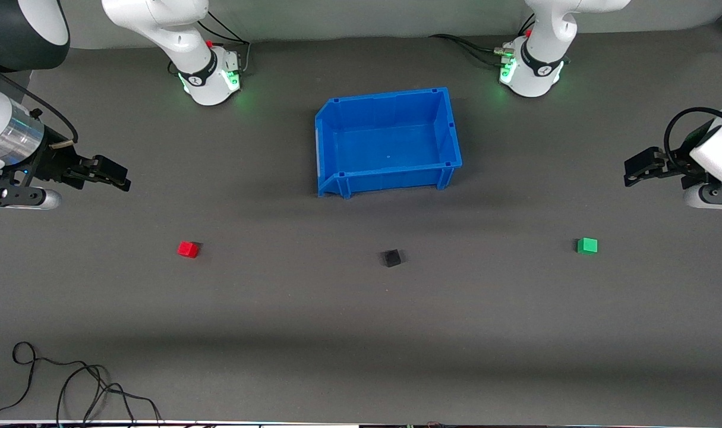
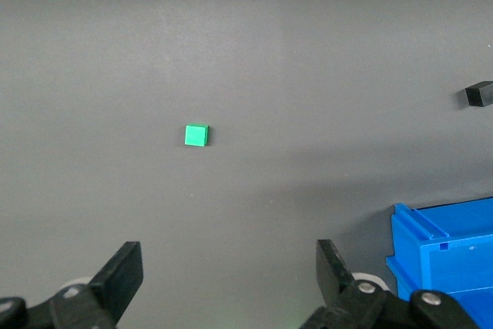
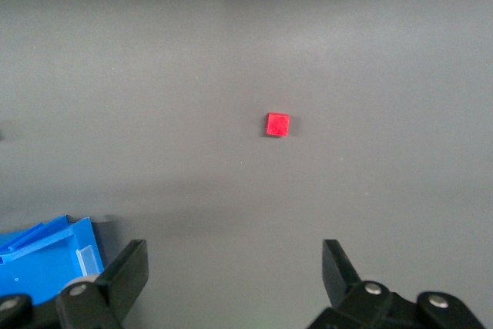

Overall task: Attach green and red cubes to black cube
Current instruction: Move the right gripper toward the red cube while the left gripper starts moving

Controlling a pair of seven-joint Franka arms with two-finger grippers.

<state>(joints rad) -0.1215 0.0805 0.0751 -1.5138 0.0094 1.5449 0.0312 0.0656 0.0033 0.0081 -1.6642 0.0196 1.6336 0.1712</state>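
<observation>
Nothing is attached yet: I am holding my left gripper and right gripper high at either end of the grey mat, jaws spread wide and empty. The green cube, black cube and red cube are sitting well apart, nearer the camera than the blue bin. Next, I judge, each arm needs lowering over its own cube.

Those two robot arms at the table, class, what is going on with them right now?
Nothing is being handled yet. The left gripper hangs open over the mat at its end of the table, and the right gripper hangs open at the other end. The green cube, black cube and red cube lie apart in a row, nearer the front camera than the blue bin.
</observation>
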